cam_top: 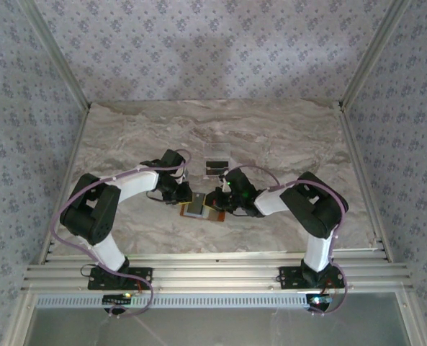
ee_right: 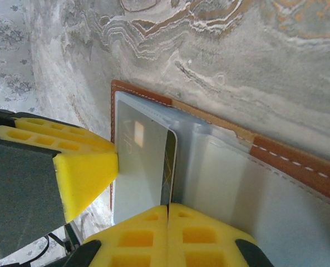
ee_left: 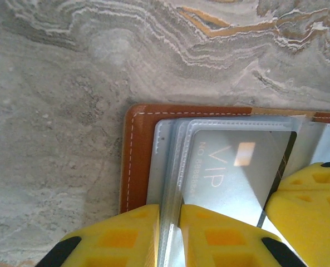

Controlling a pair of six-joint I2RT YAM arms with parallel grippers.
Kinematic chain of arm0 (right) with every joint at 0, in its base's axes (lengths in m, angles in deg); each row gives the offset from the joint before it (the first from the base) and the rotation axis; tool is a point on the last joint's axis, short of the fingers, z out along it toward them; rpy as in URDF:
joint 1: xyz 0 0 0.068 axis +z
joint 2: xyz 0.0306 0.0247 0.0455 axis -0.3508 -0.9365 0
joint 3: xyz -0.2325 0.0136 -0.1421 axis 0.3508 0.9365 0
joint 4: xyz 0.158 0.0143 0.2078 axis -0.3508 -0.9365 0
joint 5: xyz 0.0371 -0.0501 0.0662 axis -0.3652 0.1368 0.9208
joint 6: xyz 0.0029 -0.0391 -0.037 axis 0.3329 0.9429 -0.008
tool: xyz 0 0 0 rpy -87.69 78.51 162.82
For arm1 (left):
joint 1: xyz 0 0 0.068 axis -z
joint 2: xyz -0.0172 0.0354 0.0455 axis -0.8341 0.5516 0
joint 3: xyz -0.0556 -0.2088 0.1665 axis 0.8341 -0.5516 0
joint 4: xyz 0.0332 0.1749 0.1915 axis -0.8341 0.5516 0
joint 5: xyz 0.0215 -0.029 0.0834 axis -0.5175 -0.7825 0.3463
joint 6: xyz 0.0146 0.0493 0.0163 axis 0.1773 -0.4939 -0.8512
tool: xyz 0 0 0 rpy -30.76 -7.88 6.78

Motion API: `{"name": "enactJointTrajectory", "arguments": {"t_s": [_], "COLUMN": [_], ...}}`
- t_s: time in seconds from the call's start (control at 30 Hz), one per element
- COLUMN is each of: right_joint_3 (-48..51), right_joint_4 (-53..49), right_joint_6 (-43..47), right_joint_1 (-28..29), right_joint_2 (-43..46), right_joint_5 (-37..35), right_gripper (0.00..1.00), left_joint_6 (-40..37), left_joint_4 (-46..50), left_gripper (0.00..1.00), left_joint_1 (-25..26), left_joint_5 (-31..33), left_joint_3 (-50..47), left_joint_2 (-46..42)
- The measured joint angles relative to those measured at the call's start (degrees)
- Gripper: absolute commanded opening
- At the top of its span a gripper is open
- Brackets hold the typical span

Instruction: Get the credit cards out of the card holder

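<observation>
A robotics test cell is pictured. The left arm (cam_top: 127, 189) and right arm (cam_top: 285, 200), both white and black, are bolted to aluminium rails (cam_top: 213, 277) at the near edge of a marble-patterned tabletop (cam_top: 285, 137). The tabletop is enclosed on three sides by panels (cam_top: 199, 50) covered in a grey floral print. Cables (cam_top: 55, 216) are looped along the arms.

Grey marble-look table (cam_top: 292, 137), swirly veins. Brown wallet (cam_top: 196, 210) lying open flat on it, near front centre, clear sleeves facing up. Clear stand (cam_top: 216, 152) behind it, bit apart, something dark at its base. Too blurry to say what.
</observation>
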Motion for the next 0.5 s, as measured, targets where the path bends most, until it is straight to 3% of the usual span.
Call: {"name": "enactJointTrajectory", "arguments": {"t_s": [0.5], "right_joint_3": [1.6], "right_joint_4": [-5.5], "right_joint_6": [0.6], "right_joint_1": [-0.8], "right_joint_2": [3.3], "right_joint_5": [-1.8], "right_gripper": [0.0], "left_joint_6": [0.0], "left_joint_4": [-0.2], "left_gripper": [0.19], "left_joint_1": [0.1], "left_joint_5": [-0.2], "left_joint_3": [0.0], "left_joint_2": [0.0]}}
